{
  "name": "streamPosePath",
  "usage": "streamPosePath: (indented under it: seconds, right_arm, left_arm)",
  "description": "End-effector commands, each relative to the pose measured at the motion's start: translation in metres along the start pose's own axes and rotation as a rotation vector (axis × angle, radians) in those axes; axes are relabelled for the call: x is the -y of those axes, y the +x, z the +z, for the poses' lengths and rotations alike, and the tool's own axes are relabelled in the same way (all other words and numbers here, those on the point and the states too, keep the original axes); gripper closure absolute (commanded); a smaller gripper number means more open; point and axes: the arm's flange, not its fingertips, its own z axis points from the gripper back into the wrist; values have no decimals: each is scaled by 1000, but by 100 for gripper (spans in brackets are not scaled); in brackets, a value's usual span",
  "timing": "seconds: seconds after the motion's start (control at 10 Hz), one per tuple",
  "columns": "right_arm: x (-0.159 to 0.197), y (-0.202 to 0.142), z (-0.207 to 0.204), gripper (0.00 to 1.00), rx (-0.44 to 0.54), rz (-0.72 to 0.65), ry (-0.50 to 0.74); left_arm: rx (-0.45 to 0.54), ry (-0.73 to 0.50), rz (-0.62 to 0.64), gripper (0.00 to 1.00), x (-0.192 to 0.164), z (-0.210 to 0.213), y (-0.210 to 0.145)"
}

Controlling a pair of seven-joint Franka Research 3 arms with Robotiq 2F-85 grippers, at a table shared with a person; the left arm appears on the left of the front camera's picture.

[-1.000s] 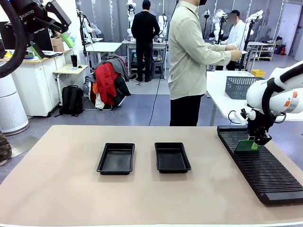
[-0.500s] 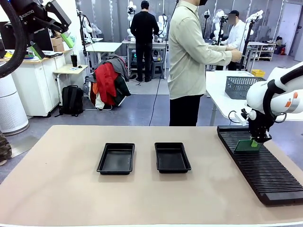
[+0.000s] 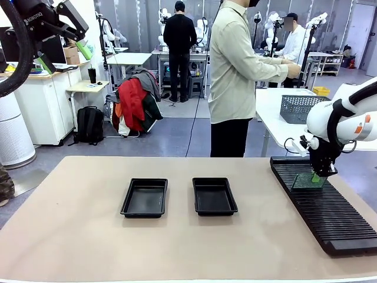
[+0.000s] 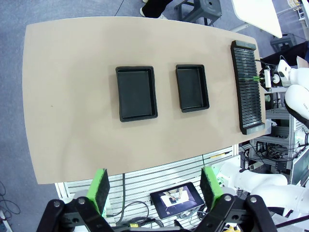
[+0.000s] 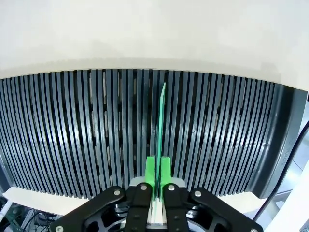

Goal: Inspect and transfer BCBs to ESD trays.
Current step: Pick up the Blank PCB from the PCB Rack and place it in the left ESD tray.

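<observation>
Pinching the green board [image 5: 161, 121] by its edge with the right gripper [image 5: 158, 166] clamped tight, upright in the rack [image 5: 72, 135] slot just ahead. Holding the left gripper [image 4: 155, 186] spread wide, empty, high above both trays [image 4: 136, 93].

Black plastic ESD trays [image 3: 145, 199] have a faint sheen; the table [image 3: 70, 236] is matt beige; the ribbed rack [image 3: 330, 218] is dull black plastic; the BCB [image 5: 161, 116] is smooth green.

The table [image 3: 70, 236] is plain tan. The left ESD tray [image 3: 145, 197] and right ESD tray [image 3: 214, 196] are glossy black. The rack [image 3: 333, 215] at the right is black, ribbed with close parallel slots. The BCB [image 5: 161, 116] is bright green; the black right gripper [image 5: 158, 174] and black left gripper [image 4: 155, 186] are tipped in the same green.
</observation>
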Motion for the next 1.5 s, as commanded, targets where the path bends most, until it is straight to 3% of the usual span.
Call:
streamPosePath:
  seconds: [0.0,0.5,1.0,1.4]
  right_arm:
    - [-2,3,4,100,-24,-8,4]
    - [-5,1,56,100,-16,-8,-5]
    - [-32,0,208,100,15,-143,53]
    - [-46,-3,282,100,17,-199,38]
  left_arm:
    - [-2,0,0,0,0,0,0]
    - [-2,0,0,0,0,0,0]
    - [-2,0,0,0,0,0,0]
    - [-2,0,0,0,0,0,0]
